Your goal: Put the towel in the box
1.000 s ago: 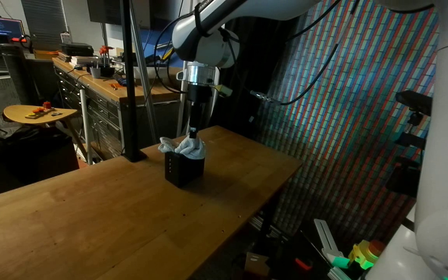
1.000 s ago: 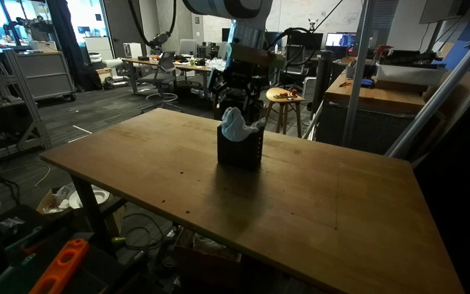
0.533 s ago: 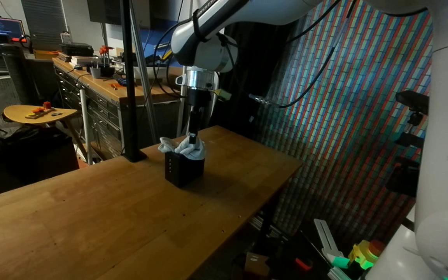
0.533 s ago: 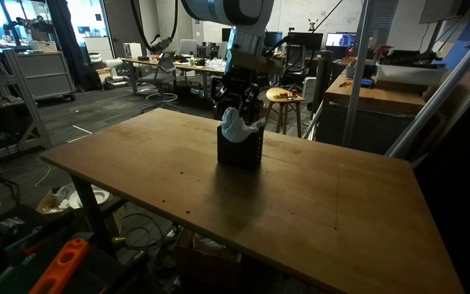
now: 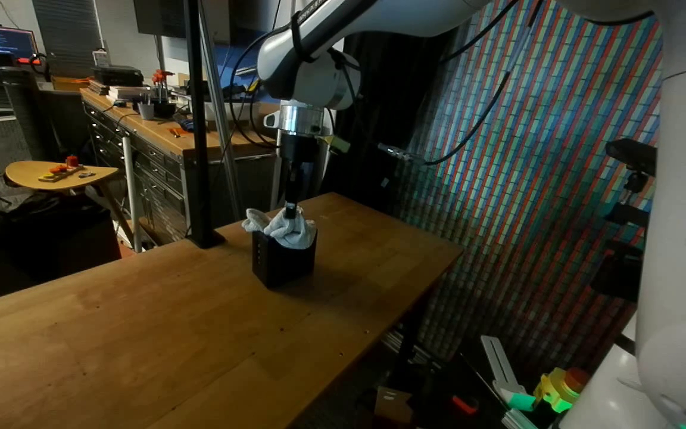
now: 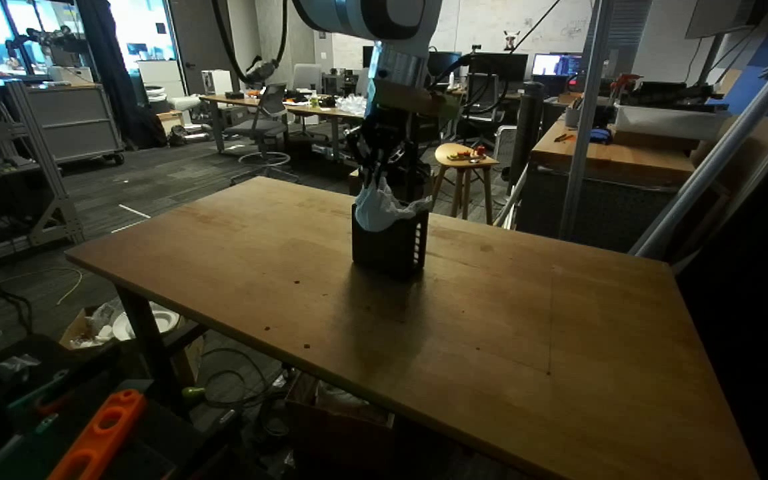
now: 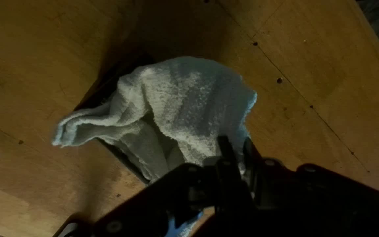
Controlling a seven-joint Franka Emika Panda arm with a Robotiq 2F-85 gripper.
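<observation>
The light towel [image 5: 293,234] is bunched in the black box [image 5: 283,266], bulging above its rim, near mid-frame in both exterior views. The tool [image 7: 236,144], lower right of center in the wrist view, is nearly closed, pinching a fold of towel. The box stands upright on the wooden surface [image 6: 491,320].

1. The box [image 5: 288,266] stands on the desk [image 5: 158,333].
2. In it sits the towel [image 7: 186,102], partly above the rim.
3. The hand [image 7: 235,144] is above, touching the towel.
4. In an exterior view, a stool [image 6: 456,163] stands behind the desk, right of the box.
</observation>
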